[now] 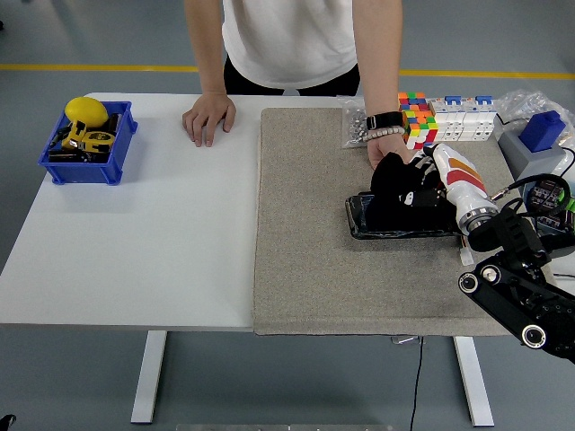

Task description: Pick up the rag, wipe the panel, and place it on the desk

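Observation:
My right hand (415, 195) is shut on a black rag (392, 189) and presses it onto a dark flat panel (364, 220) lying on the grey mat (305, 233). The rag covers the panel's right and upper part; its left end and front edge show. The white and orange forearm (460, 184) runs back to the black arm at the lower right. A person's hand (382, 148) with a watch rests on the mat just behind the rag, holding the panel's far edge. My left arm is out of sight.
The person's other hand (208, 117) lies flat on the white table (135, 233). A blue bin (88, 144) with a yellow object stands far left. A colourful cube (415, 118), white blocks (463, 121) and electronics (544, 171) crowd the back right.

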`<state>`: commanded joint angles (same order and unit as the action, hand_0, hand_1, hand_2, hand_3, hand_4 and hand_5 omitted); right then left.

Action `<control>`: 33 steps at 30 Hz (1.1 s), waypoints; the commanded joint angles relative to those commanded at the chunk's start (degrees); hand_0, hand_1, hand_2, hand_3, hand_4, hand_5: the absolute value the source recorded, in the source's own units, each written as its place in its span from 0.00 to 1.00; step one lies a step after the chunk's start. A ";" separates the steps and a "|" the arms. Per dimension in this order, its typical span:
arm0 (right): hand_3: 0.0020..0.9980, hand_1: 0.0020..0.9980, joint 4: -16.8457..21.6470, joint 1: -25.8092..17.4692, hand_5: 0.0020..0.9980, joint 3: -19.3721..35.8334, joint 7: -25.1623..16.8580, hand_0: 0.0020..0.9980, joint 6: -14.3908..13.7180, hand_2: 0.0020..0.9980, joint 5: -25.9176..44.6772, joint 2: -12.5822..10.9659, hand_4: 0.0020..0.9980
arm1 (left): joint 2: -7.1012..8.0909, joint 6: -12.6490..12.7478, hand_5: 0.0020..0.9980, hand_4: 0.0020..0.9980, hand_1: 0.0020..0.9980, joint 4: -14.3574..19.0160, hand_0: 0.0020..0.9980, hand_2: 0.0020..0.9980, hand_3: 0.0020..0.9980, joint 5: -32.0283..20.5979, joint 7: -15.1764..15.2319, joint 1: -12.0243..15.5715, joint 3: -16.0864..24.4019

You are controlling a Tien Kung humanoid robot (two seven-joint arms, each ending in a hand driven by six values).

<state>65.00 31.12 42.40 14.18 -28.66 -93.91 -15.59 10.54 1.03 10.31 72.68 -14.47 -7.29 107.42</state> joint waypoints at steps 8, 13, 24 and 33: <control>0.37 0.27 -1.14 -0.59 0.00 1.22 -0.13 0.16 -0.09 0.32 0.02 -1.32 0.88 | -0.11 -0.01 0.62 0.67 0.73 0.00 0.69 0.73 0.60 0.02 0.03 0.00 0.11; 0.37 0.27 -1.79 -0.79 0.00 2.02 -0.27 0.16 -0.14 0.32 -0.03 -1.77 0.88 | -0.12 -0.02 0.62 0.67 0.73 0.00 0.69 0.73 0.60 -0.04 0.04 -0.02 0.03; 0.37 0.27 -2.73 -2.12 0.00 3.90 -0.36 0.16 -0.18 0.32 -0.33 -3.21 0.88 | -0.30 -0.01 0.62 0.67 0.73 0.00 0.69 0.73 0.60 -0.13 0.00 0.24 0.02; 0.37 0.27 -3.31 -2.81 0.00 5.41 -0.28 0.16 -0.22 0.32 -0.72 -4.53 0.88 | -0.28 -0.08 0.62 0.67 0.73 0.00 0.69 0.73 0.60 -0.23 0.09 0.27 -0.19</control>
<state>61.70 28.31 47.81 13.90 -28.88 -94.63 -20.12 10.26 0.95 10.31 72.45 -14.38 -7.02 107.23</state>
